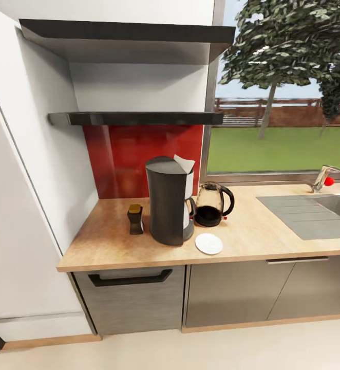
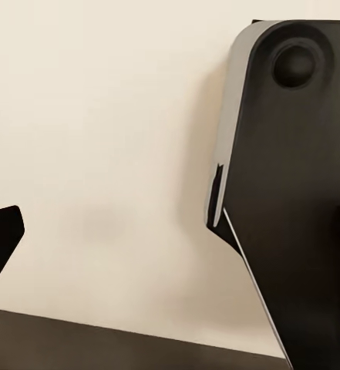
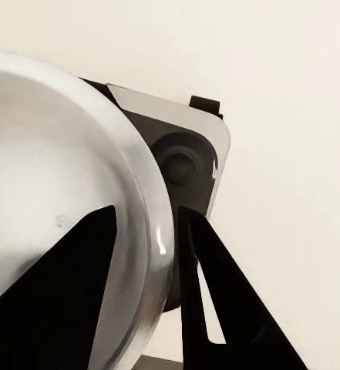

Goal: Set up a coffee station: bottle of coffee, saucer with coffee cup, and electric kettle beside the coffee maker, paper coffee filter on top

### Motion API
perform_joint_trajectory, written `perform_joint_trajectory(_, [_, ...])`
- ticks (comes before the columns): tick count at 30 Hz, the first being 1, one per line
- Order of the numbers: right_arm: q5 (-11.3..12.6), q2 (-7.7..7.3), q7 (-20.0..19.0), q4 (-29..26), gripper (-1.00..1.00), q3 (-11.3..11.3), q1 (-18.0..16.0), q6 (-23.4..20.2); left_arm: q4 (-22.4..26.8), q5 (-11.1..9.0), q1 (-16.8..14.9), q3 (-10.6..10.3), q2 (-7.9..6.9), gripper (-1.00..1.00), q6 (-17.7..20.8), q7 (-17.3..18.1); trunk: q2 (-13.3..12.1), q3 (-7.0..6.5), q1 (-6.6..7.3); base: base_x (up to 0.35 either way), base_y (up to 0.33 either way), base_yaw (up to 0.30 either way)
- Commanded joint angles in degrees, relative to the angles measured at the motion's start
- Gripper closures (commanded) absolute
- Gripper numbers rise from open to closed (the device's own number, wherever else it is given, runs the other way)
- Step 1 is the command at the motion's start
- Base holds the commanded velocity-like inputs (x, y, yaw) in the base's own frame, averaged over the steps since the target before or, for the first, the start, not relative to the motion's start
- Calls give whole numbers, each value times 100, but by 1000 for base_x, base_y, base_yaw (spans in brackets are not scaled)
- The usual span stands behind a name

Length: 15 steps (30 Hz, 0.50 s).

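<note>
On the kitchen countertop [image 1: 252, 231] stands the coffee maker [image 1: 166, 203], with the paper coffee filter [image 1: 184, 163] poking up from its top. The bottle of coffee [image 1: 135, 219] sits just left of it. Behind and to its right is the electric kettle [image 1: 213, 204], and the bare saucer [image 1: 209, 243] lies in front. The kitchen shelf [image 1: 139, 118] above holds nothing. In the right wrist view my right gripper [image 3: 146, 212] is shut on the rim of the white coffee cup [image 3: 54, 139]. My left gripper [image 2: 139, 254] is open over pale floor, nothing in it.
A grey sink [image 1: 314, 213] with a faucet [image 1: 326, 177] is set into the counter at the right, under a window. A white wall panel [image 1: 31, 205] bounds the counter's left end. A second dark shelf [image 1: 129, 33] hangs higher. Both wrist views show a dark part of my base [image 2: 293, 193].
</note>
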<state>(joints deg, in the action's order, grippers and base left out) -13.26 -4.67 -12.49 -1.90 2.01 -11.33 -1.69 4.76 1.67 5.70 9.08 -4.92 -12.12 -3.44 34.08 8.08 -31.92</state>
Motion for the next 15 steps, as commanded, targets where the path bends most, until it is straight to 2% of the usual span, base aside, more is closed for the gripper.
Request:
perform_joint_trajectory(1, [-43, -1, -25, -27, 100, 21, -1, -17, 8, 18, 2, 24, -2, -100, -9, -8, 7, 8, -2, -1, 0, -12])
perform_joint_trajectory(5, [-45, 1, -25, -150, 100, 16, -1, -16, 8, 18, 2, 24, -8, -100, -10, -8, 7, 8, -2, 0, 111, -4])
perform_joint_trajectory(10, [-43, 1, -24, -196, 100, 17, -1, -15, 8, 19, 2, 22, -8, -100, -9, -8, 7, 8, -2, 0, 253, 0])
perform_joint_trajectory(15, [-36, 1, -20, -200, 100, 41, -1, -23, -1, 26, 2, 10, -8, -100, -9, -8, 7, 7, -2, 0, 59, -9])
